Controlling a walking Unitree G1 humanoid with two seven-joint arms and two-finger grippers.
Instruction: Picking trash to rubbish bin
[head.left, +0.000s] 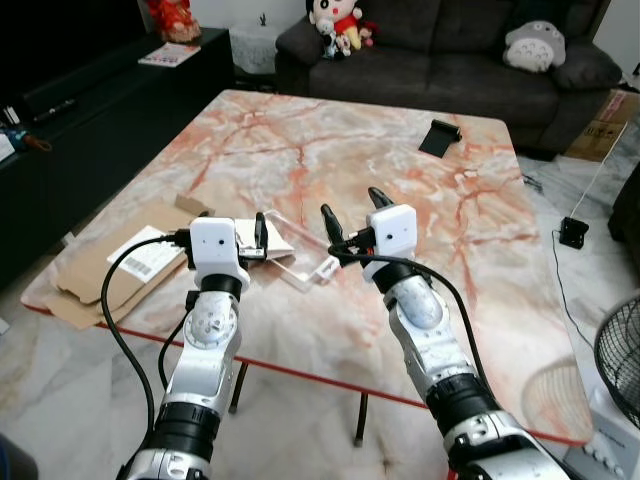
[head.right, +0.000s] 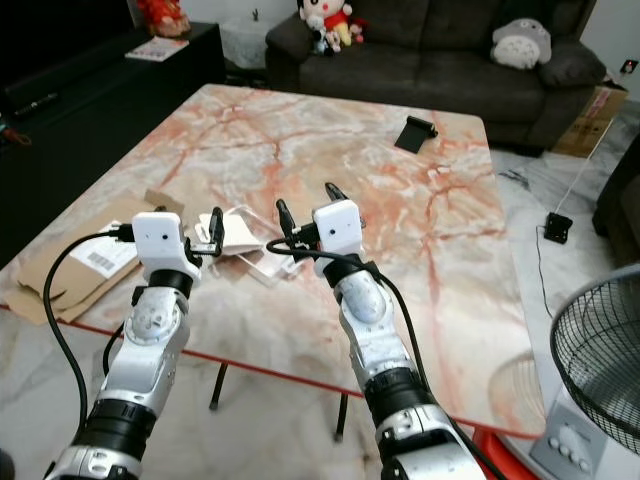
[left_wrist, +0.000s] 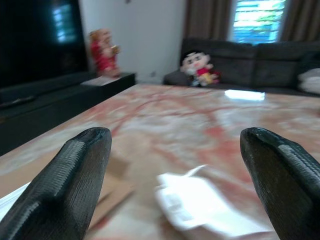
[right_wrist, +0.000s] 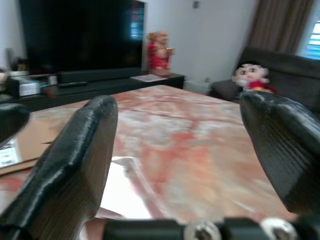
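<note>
White paper and clear plastic wrapping (head.left: 300, 262) lie on the marble table (head.left: 400, 200) near its front left. Flat cardboard pieces (head.left: 105, 280) with a white label lie at the table's front left corner. My left gripper (head.left: 245, 235) hovers open well above the table, short of the wrapping; its wrist view shows the white paper (left_wrist: 200, 202) low between the fingers (left_wrist: 75, 175). My right gripper (head.left: 352, 210) is open too, a little right of the wrapping and above the table. In its wrist view the paper (right_wrist: 125, 185) lies ahead, toward one finger (right_wrist: 80, 165).
A black object (head.left: 440, 137) lies at the table's far right. Behind the table stands a dark sofa (head.left: 450, 60) with plush toys. A black TV cabinet (head.left: 100, 110) runs along the left. A fan (head.left: 620, 360) and a cable on the floor are at the right.
</note>
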